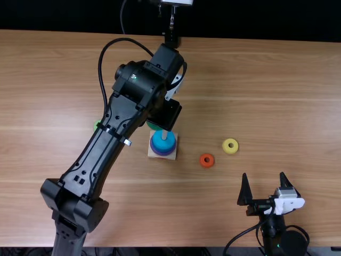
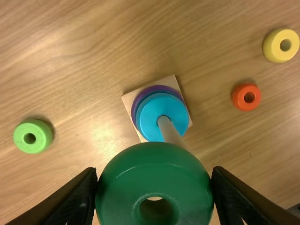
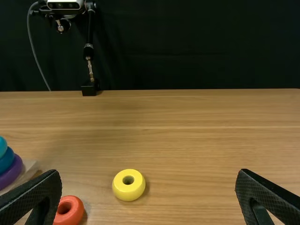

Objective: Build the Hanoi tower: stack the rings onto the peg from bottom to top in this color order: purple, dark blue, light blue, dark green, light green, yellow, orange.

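Top vw: L arm (image 1: 113,132) hides most of lt grn ring (image 1: 96,125).

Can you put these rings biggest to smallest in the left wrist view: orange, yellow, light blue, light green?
1. Light blue ring
2. Light green ring and yellow ring: too alike to rank
3. Orange ring

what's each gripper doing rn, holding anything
Left gripper: closed on the dark green ring.
Right gripper: open, holding nothing.
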`<state>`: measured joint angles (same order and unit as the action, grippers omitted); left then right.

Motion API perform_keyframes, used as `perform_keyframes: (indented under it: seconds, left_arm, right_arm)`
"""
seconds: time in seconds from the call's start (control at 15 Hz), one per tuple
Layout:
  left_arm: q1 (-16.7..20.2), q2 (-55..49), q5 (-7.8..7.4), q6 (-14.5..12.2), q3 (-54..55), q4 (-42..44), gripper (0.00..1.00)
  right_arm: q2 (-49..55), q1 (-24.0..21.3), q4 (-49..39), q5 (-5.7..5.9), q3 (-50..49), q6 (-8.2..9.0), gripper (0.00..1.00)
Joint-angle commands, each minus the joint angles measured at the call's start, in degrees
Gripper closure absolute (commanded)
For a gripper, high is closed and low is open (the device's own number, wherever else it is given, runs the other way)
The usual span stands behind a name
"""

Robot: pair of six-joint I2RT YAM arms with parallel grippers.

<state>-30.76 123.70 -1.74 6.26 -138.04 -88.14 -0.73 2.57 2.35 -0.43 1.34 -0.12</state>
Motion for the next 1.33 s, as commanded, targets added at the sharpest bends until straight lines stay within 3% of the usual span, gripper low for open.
perform_keyframes:
  seconds: [0.0,0.13,0.33,1.0,1.2,1.27]
  left_arm:
    - [-0.9,1.2,-0.16,0.4,-2.2,-0.1,1.00]
    - [-1.9,2.3,-0.06,0.4,-3.3,-0.2,1.00]
    - [-2.2,2.4,-0.06,2.7,-3.9,-0.6,1.00]
    - [-2.9,4.5,-0.16,2.7,-4.1,-0.6,1.00]
    - [-2.8,4.5,-0.90,2.6,-3.9,-0.5,1.00]
    - [-2.8,4.5,-0.90,2.5,-3.7,-0.5,0.79]
  right_arm:
    - [0.7,-0.5,-0.2,-0.10,-0.6,-0.30,0.00]
    - [0.7,-0.5,-0.2,-0.10,-0.6,-0.30,0.00]
    - [0.7,-0.5,-0.2,-0.10,-0.6,-0.30,0.00]
    - [0.7,-0.5,-0.2,-0.10,-0.6,-0.30,0.00]
    - [0.7,-0.5,-0.2,-0.10,-0.6,-0.30,0.00]
    - [0.7,-0.5,-0.2,-0.10,-0.6,-0.30,0.00]
